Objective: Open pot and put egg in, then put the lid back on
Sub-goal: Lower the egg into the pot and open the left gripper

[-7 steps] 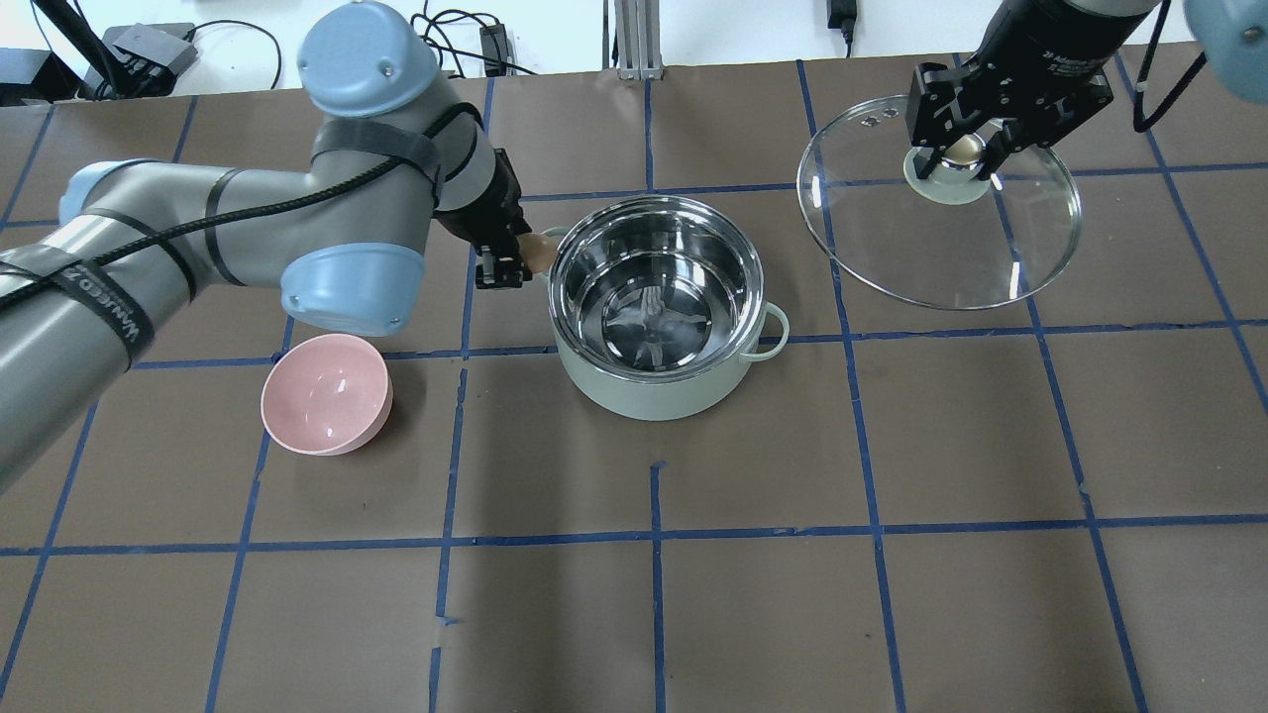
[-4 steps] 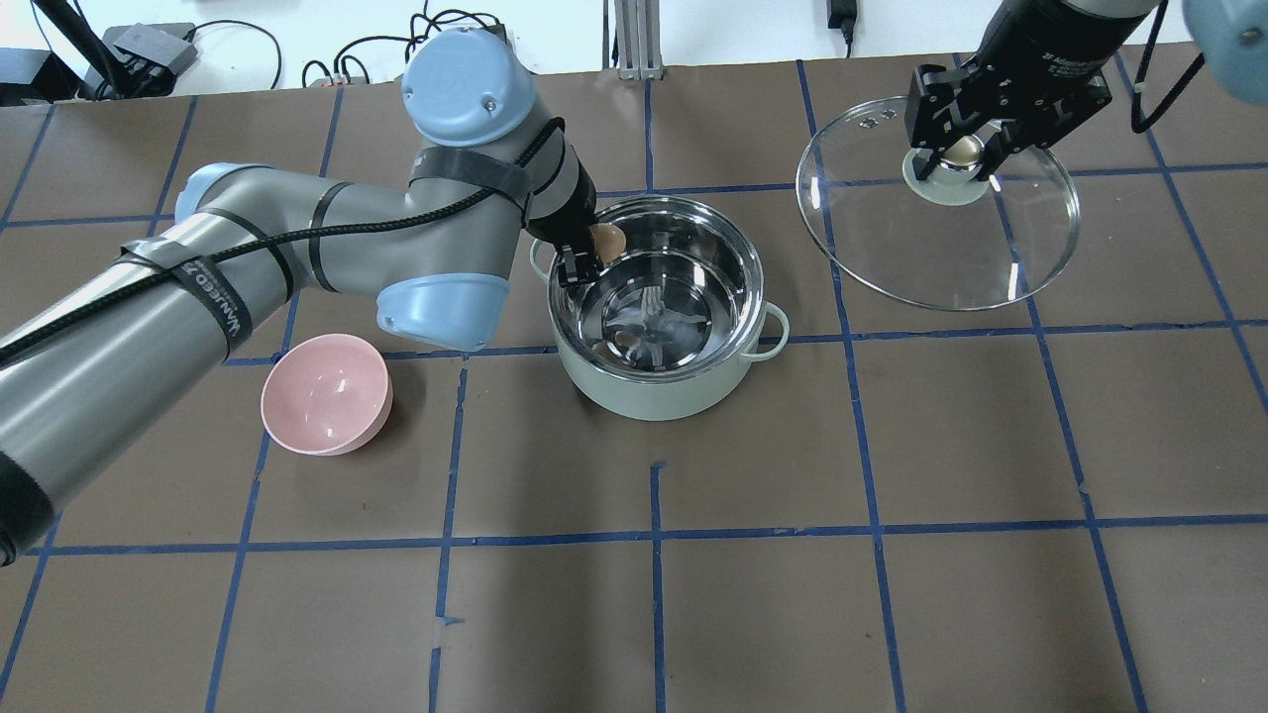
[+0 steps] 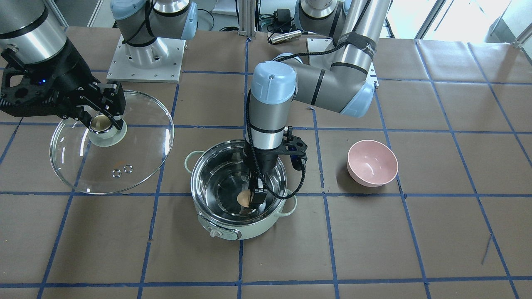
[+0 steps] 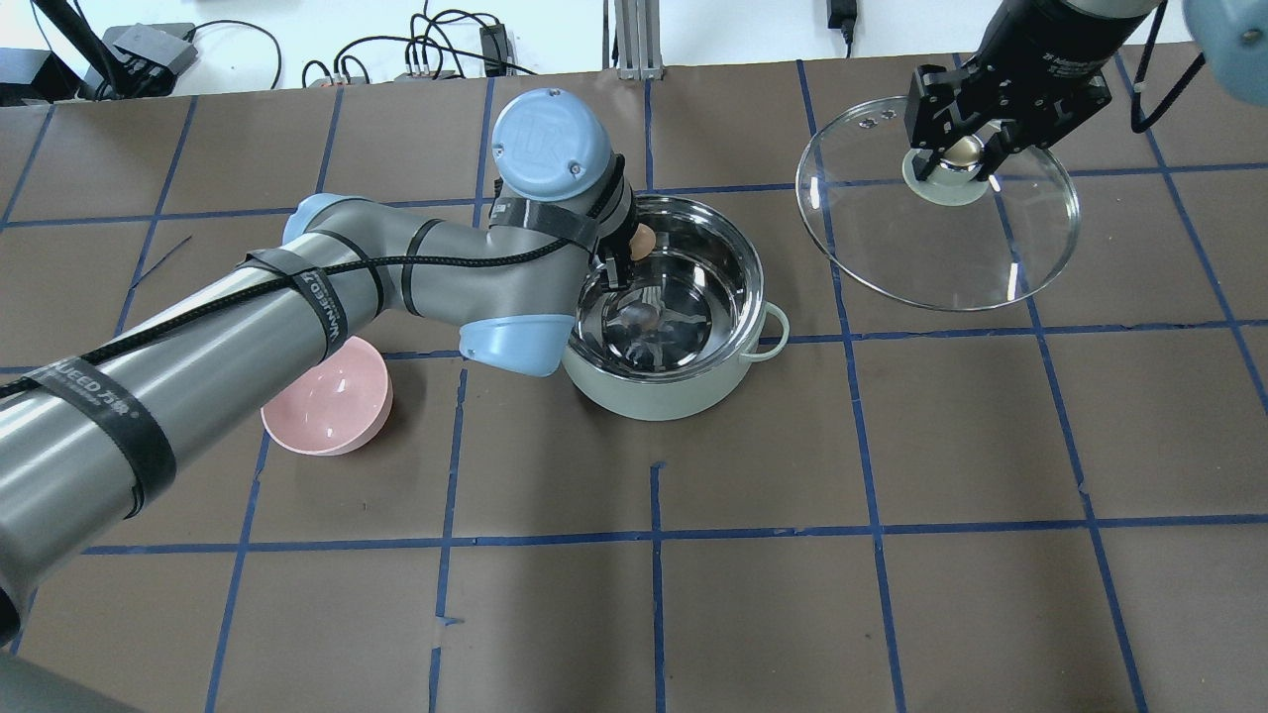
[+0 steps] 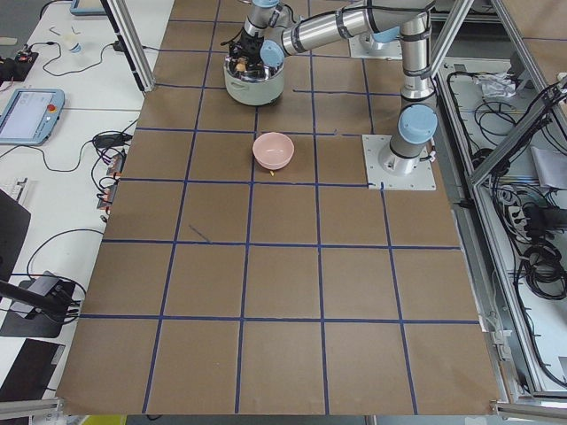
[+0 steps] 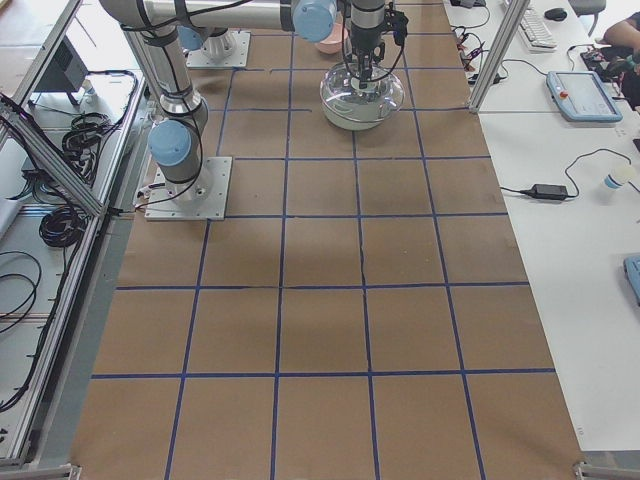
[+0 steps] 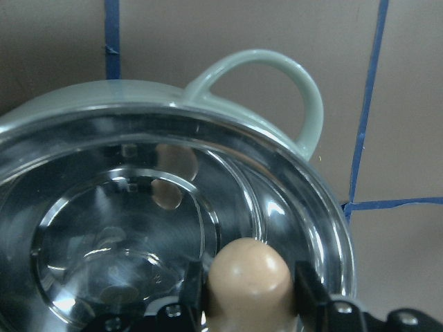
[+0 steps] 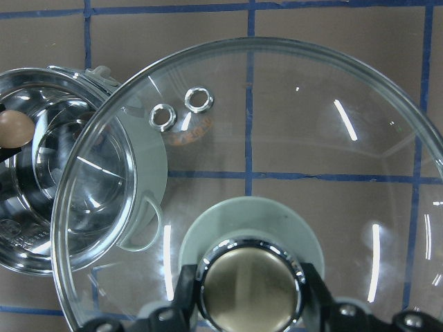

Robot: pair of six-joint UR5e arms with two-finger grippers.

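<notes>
The mint-green pot (image 4: pixel 649 396) (image 3: pixel 249 230) stands open at mid-table, its steel inside bare. My left gripper (image 3: pixel 250 198) (image 4: pixel 634 255) reaches down inside the pot's rim and is shut on the light-brown egg (image 3: pixel 242 198) (image 4: pixel 643 239) (image 7: pixel 249 278), held above the pot's floor. My right gripper (image 4: pixel 959 158) (image 3: pixel 101 123) is shut on the knob (image 8: pixel 249 285) of the glass lid (image 4: pixel 892 267) (image 3: pixel 137 137), holding it in the air to the pot's right in the overhead view.
A pink bowl (image 4: pixel 327 396) (image 3: pixel 372 163) sits on the table beside the pot, partly under my left arm in the overhead view. Brown table surface with blue tape grid lines (image 4: pixel 654 535). Cables and boxes lie along the far edge (image 4: pixel 149 50).
My left arm has swung right, carrying the egg from beside the pot's left handle to over and inside the rim. The right gripper and lid have stayed still.
</notes>
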